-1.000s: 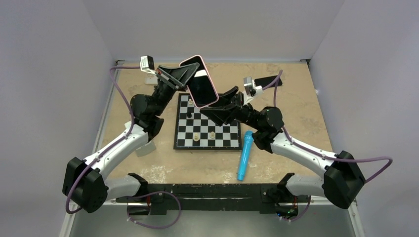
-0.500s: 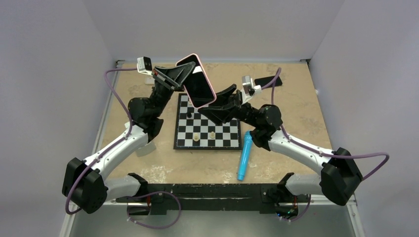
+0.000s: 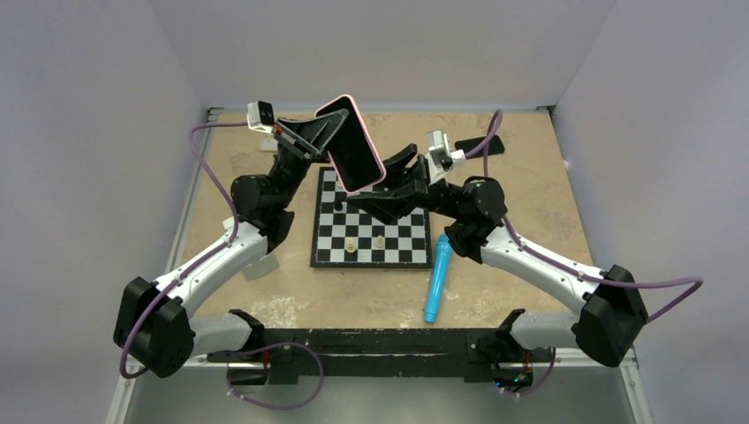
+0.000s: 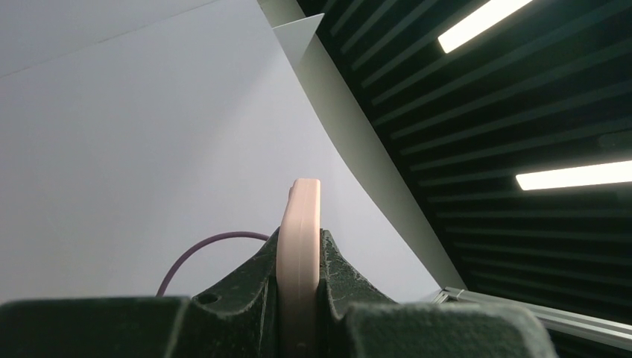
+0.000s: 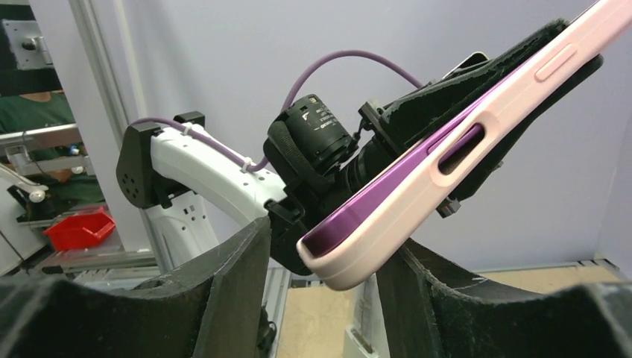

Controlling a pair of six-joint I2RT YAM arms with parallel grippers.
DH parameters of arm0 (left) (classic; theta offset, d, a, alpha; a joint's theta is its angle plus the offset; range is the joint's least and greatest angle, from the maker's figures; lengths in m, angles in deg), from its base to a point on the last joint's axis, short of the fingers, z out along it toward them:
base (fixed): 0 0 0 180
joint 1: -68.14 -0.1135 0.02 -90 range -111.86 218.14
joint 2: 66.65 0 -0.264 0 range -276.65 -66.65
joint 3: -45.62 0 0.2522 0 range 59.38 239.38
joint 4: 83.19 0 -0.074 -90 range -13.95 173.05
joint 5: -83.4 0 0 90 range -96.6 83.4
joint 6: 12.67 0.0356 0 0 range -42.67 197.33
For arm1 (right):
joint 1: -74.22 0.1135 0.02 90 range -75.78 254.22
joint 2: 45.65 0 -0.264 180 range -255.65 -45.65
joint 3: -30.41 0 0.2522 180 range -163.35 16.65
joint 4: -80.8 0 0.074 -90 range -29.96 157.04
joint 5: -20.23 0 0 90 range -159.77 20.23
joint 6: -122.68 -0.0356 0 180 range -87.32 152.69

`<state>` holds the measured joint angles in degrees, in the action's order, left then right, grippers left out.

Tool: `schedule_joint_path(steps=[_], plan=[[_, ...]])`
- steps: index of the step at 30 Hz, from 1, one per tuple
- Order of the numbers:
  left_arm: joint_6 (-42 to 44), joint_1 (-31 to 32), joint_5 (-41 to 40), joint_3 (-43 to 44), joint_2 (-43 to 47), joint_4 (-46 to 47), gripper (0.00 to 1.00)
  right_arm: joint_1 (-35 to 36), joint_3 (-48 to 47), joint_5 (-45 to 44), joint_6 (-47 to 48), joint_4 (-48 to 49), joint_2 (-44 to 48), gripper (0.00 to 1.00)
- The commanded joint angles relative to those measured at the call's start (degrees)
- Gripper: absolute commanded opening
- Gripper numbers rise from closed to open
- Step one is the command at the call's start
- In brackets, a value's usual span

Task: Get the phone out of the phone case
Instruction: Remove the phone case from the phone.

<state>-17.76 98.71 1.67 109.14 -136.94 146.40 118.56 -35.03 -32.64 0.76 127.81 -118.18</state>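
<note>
The phone [image 3: 356, 152] sits in a pale pink case [image 3: 344, 102], held tilted in the air above the chessboard. My left gripper [image 3: 325, 134] is shut on the case's upper part; in the left wrist view the case edge [image 4: 299, 246] stands pinched between the two fingers. My right gripper [image 3: 382, 178] is open, its jaws straddling the case's lower corner. In the right wrist view the pink case [image 5: 417, 209] with the purple phone edge [image 5: 402, 183] hangs between the fingers [image 5: 231, 291], touching neither that I can tell.
A chessboard [image 3: 371, 221] with a few pieces lies below the phone. A blue cylinder [image 3: 438, 279] lies at its right edge. A dark flat object [image 3: 481, 145] lies at the back right. A white item [image 3: 268, 141] lies at the back left.
The phone and left gripper shifted slightly left and up. My right gripper moved up and left, closing in round the case's lower corner.
</note>
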Motion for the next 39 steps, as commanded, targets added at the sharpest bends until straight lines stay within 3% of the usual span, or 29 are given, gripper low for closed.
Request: schedule_joint_path(steps=[1, 7, 15, 22, 26, 30, 32, 37, 39], plan=[[-1.1, 0.6, -1.8, 1.0, 1.3, 8.0, 0.00, 1.0, -3.9, -3.7, 2.9, -3.1, -0.5, 0.55], [0.7, 0.8, -2.6, 0.7, 2.6, 6.4, 0.00, 3.7, -5.0, -9.5, 5.8, -5.4, -1.2, 0.40], [4.1, 0.7, -2.6, 1.3, 4.7, 4.6, 0.00, 5.0, -3.0, -14.3, 6.2, -5.2, -1.5, 0.38], [3.4, 0.9, -2.0, 1.3, 6.1, 1.6, 0.00, 5.0, -3.8, -15.5, 8.1, -6.8, -1.9, 0.19], [-1.8, 0.9, -0.4, 1.5, 9.7, -10.4, 0.00, 5.0, -3.8, -17.8, 14.9, -10.5, -2.4, 0.00], [-5.7, 0.9, 3.1, 1.4, 13.3, -21.1, 0.00, 5.0, -3.7, -17.9, 25.1, -14.6, -3.2, 0.00], [-7.1, 0.9, 4.8, 1.3, 14.0, -21.6, 0.00, 5.0, -4.0, -16.6, 28.9, -17.0, -3.2, 0.00], [-7.7, 0.9, 10.9, 3.4, 13.7, -21.4, 0.00, 4.3, -4.6, -10.5, 26.9, -15.1, -4.0, 0.00], [-7.6, 0.8, 9.8, 2.2, 14.0, -16.2, 0.00, 3.4, -4.6, -8.7, 23.9, -12.4, -5.0, 0.00]])
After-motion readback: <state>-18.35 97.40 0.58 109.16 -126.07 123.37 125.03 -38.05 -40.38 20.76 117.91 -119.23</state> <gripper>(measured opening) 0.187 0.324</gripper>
